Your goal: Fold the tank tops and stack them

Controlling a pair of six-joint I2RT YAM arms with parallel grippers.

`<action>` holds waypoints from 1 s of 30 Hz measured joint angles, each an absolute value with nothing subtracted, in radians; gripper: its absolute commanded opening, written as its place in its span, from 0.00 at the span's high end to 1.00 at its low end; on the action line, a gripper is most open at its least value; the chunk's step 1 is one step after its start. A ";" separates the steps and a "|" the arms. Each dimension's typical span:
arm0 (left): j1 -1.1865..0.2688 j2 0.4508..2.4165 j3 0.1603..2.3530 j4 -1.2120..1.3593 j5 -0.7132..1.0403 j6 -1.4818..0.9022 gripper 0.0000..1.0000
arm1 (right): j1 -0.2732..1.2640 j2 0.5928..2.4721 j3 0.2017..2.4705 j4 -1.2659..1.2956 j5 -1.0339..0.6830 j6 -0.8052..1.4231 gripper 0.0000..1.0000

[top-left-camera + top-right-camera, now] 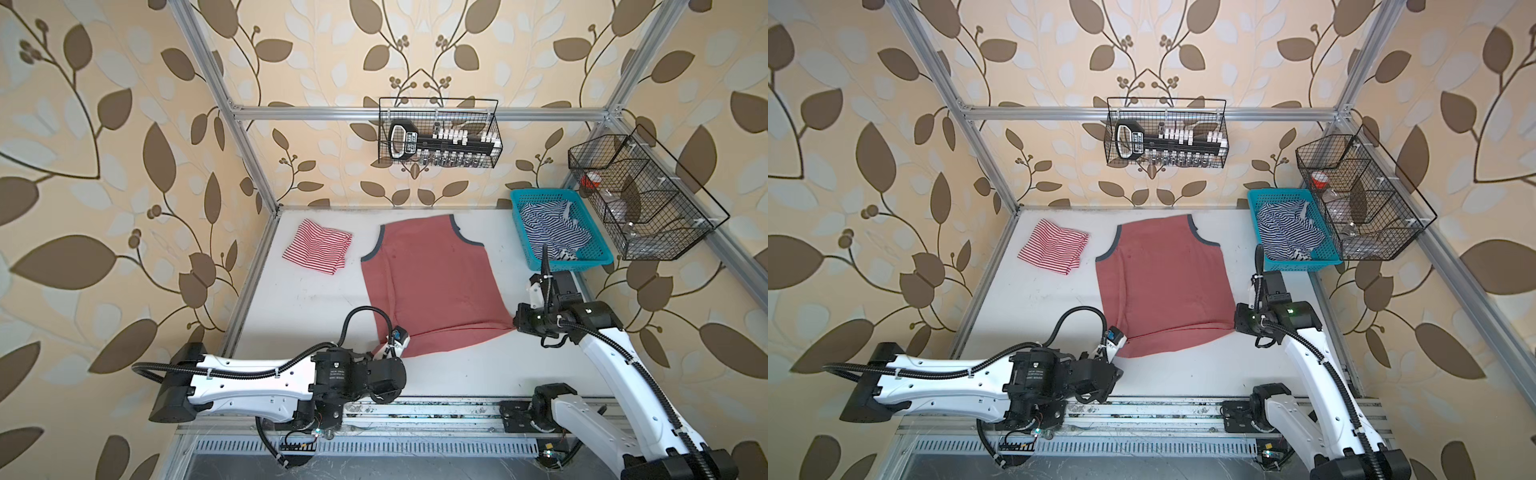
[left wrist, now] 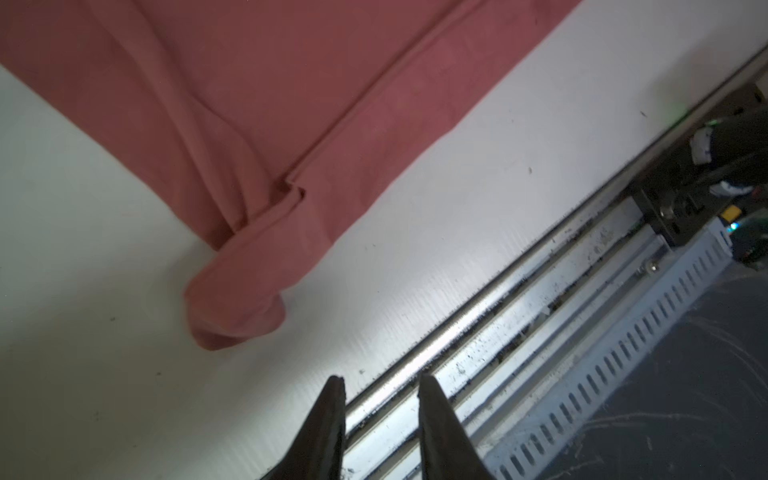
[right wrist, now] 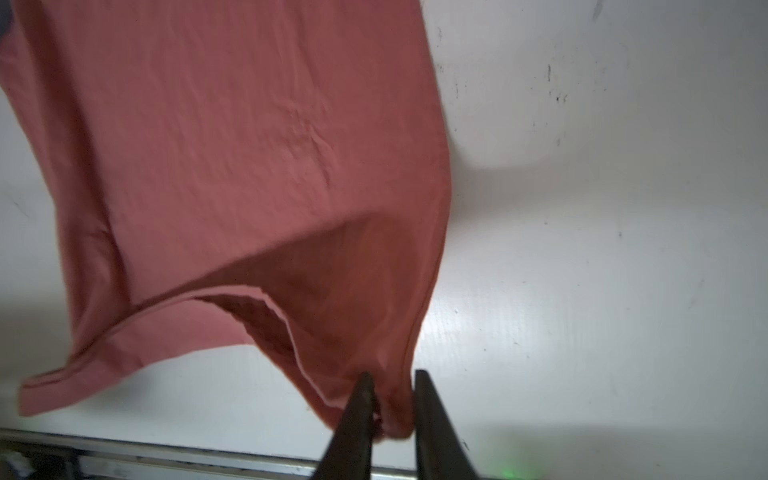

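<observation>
No text, number or brand can be read in any view. In both top views, a pale label with dark print sits on the black handle-shaped device [image 1: 401,139] [image 1: 1133,142] inside the black wire basket [image 1: 495,124] [image 1: 1224,124] at upper centre, but its characters are too small to make out. A few lines of white print on the black cylindrical motor housing [image 1: 336,373] [image 1: 1032,372] at lower left are just as illegible.

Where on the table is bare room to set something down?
Bare table between the striped tank top, the red tank top and the left arm; also the strip from its hem to the front rail. Crowded right, by the blue basket and right arm.
</observation>
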State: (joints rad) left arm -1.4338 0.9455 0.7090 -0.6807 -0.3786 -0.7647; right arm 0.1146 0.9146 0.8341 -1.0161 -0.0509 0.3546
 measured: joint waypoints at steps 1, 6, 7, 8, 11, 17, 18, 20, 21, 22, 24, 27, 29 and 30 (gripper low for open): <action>-1.433 0.921 0.723 -0.697 -0.430 -0.767 0.67 | 0.125 0.915 0.842 -1.021 -0.033 0.359 0.62; -1.266 0.899 0.868 -0.700 -0.571 -0.679 0.62 | 0.162 0.945 0.871 -0.985 0.007 0.386 0.54; -1.197 0.913 0.896 -0.688 -0.566 -0.654 0.61 | 0.165 0.952 0.871 -0.967 0.003 0.392 0.54; -1.110 0.935 0.926 -0.673 -0.546 -0.624 0.60 | 0.169 0.964 0.871 -0.939 -0.009 0.400 0.56; -0.849 1.063 1.022 -0.641 -0.448 -0.546 0.58 | 0.186 1.019 0.870 -0.822 -0.069 0.438 0.62; -0.566 1.588 1.369 -0.645 -0.241 -0.437 0.63 | 0.255 1.232 0.859 -0.571 -0.183 0.514 0.74; -0.540 1.688 1.440 -0.649 -0.206 -0.422 0.63 | 0.264 1.279 0.859 -0.538 -0.201 0.522 0.75; -0.498 1.855 1.570 -0.678 -0.155 -0.404 0.63 | 0.280 1.362 0.859 -0.490 -0.229 0.533 0.76; -0.479 1.930 1.637 -0.703 -0.134 -0.398 0.63 | 0.288 1.401 0.859 -0.471 -0.240 0.536 0.76; -0.459 1.991 1.694 -0.726 -0.119 -0.398 0.64 | 0.296 1.431 0.859 -0.457 -0.249 0.540 0.76; -0.403 2.078 1.782 -0.773 -0.091 -0.404 0.64 | 0.316 1.473 0.859 -0.433 -0.266 0.546 0.76; -0.289 2.076 1.776 -0.805 -0.062 -0.432 0.65 | 0.340 1.482 0.858 -0.403 -0.278 0.553 0.76; -0.217 2.032 1.726 -0.792 -0.060 -0.448 0.64 | 0.347 1.483 0.859 -0.384 -0.284 0.554 0.76; -0.176 2.000 1.691 -0.789 -0.062 -0.456 0.64 | 0.347 1.487 0.859 -0.377 -0.285 0.554 0.76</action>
State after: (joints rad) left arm -0.1764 1.9995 1.6913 -0.7891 -0.0624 -0.4561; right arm 0.3470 1.4868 0.8585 -0.3767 -0.2852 0.5537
